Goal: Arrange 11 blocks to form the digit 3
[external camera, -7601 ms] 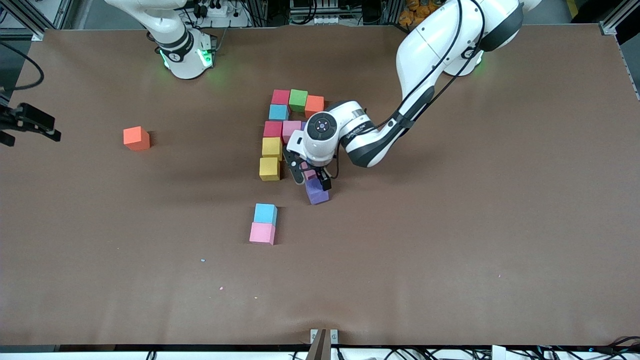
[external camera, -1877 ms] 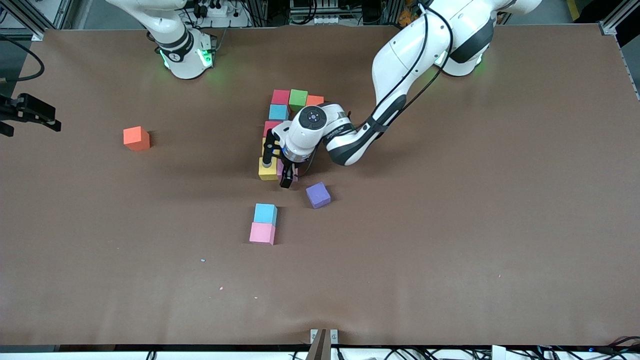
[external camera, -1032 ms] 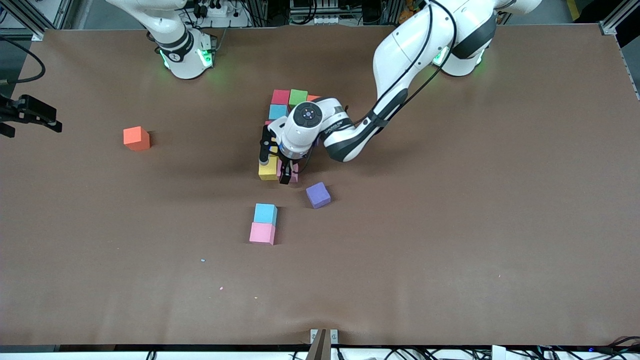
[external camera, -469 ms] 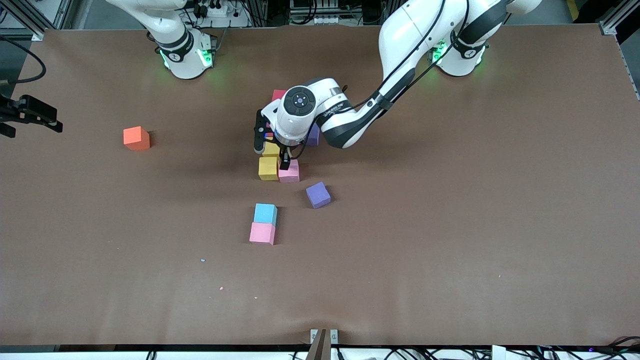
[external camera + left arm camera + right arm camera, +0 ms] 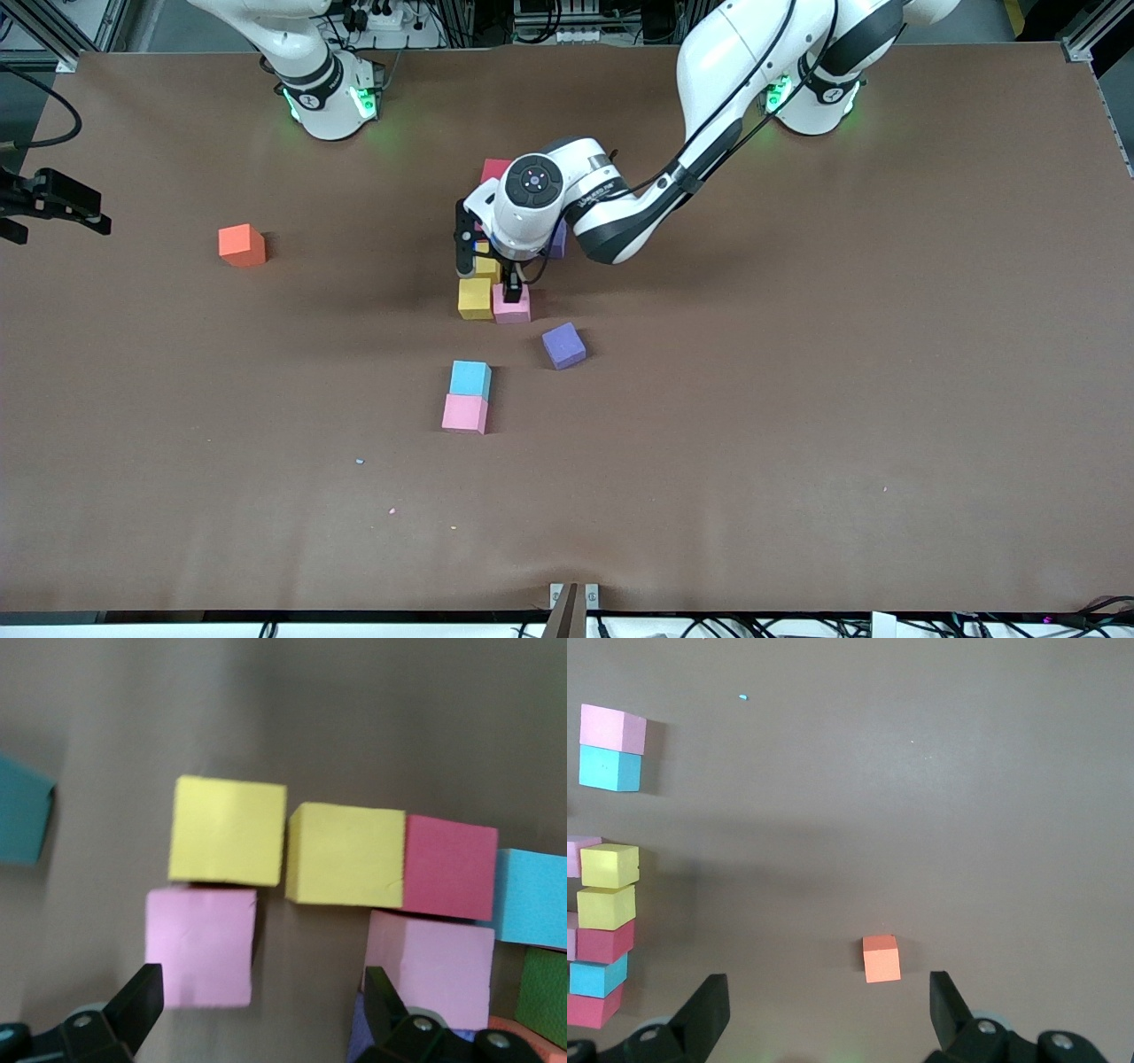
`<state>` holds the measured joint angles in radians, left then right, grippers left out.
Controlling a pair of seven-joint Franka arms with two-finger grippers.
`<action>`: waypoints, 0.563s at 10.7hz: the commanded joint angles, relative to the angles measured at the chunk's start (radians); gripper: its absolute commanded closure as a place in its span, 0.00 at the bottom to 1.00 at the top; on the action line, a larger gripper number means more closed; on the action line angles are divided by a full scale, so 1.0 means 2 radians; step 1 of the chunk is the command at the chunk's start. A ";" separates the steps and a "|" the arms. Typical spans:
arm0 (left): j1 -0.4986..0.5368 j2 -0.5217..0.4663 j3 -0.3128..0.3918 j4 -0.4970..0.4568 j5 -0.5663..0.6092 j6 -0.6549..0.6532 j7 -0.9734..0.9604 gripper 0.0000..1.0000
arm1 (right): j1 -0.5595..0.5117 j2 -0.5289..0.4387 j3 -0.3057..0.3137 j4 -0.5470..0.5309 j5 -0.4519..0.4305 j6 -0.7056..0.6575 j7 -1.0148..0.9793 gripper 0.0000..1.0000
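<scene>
Brown table cover (image 5: 797, 443) filled most of frame; tiny flecks (image 5: 360, 462) lay in lower part; metal bracket (image 5: 574, 595) at bottom-edge ctr; power strip (image 5: 383, 16) at top edge.

Front camera high, faces robots; wrist cameras look down, share yellow blocks (image 5: 229, 831).

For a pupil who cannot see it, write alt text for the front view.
The left gripper, open, hangs over a partly built figure of coloured blocks mid-table, just above a pink block beside a yellow block. A purple block lies loose nearer the camera.
</scene>
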<state>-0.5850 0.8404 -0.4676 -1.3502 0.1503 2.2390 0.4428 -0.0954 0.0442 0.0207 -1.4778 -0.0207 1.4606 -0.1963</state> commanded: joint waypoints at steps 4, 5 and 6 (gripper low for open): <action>0.039 -0.034 0.019 -0.013 -0.006 -0.036 -0.246 0.00 | 0.005 0.003 0.001 0.003 -0.008 0.000 0.004 0.00; 0.039 -0.035 0.028 -0.013 0.005 -0.037 -0.285 0.00 | 0.005 0.003 0.001 0.003 -0.008 0.000 0.004 0.00; 0.036 -0.035 0.037 -0.010 0.029 -0.037 -0.301 0.00 | 0.005 0.003 0.001 0.003 -0.008 0.000 0.004 0.00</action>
<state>-0.5010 0.8009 -0.4201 -1.3501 0.1653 2.1777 -0.0736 -0.0924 0.0490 0.0218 -1.4778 -0.0207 1.4620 -0.1963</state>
